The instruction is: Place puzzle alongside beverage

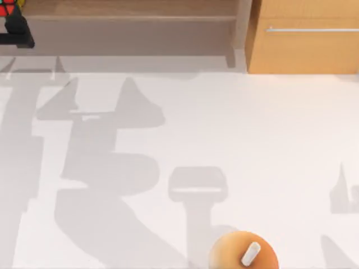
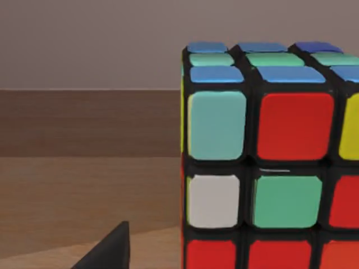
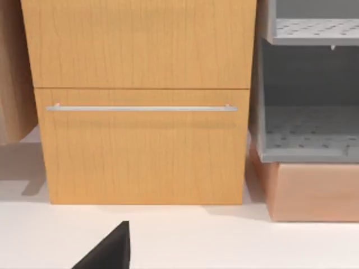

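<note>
The puzzle (image 1: 8,8), a cube of red, yellow and other coloured tiles with black grid lines, sits at the far back left on a wooden ledge. My left gripper (image 1: 14,29) is right at it and open. Up close, the puzzle (image 2: 269,157) stands a little apart from one dark fingertip (image 2: 109,252). The beverage (image 1: 235,255), round, glossy and orange with a white straw stub (image 1: 251,253), stands at the table's front edge, right of the middle. My right arm is parked; one of its fingers (image 3: 109,252) faces a wooden drawer front.
A wooden cabinet (image 1: 305,36) with a metal handle (image 1: 311,29) stands at the back right. A grey shelf unit (image 3: 308,101) sits beside it on a wooden base. A wooden shelf ledge (image 1: 129,8) runs along the back. White tabletop (image 1: 235,129) lies between puzzle and beverage.
</note>
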`<state>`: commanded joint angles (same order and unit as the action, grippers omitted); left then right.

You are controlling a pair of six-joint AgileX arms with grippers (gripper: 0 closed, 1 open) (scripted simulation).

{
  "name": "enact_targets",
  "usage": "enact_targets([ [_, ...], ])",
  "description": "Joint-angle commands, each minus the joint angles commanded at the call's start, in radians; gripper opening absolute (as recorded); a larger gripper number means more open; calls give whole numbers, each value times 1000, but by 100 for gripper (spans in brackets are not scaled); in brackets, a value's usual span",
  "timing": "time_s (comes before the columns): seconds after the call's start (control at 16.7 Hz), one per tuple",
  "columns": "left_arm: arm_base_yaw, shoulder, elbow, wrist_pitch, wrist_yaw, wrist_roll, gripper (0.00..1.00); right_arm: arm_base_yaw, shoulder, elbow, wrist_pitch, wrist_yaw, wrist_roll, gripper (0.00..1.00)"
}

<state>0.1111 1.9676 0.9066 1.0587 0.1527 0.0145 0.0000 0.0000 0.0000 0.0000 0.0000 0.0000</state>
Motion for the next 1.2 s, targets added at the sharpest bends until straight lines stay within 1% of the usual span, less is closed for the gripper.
enact_targets([
  [0.36,-14,118,195,-75,-12,-1,100,0,0,0,0,0,0,100],
  [0.66,-16,130,213,-82,-13,-1,100,0,0,0,0,0,0,100],
  [1.2,-16,130,213,-82,-13,-1,32,0,0,0,0,0,0,100],
])
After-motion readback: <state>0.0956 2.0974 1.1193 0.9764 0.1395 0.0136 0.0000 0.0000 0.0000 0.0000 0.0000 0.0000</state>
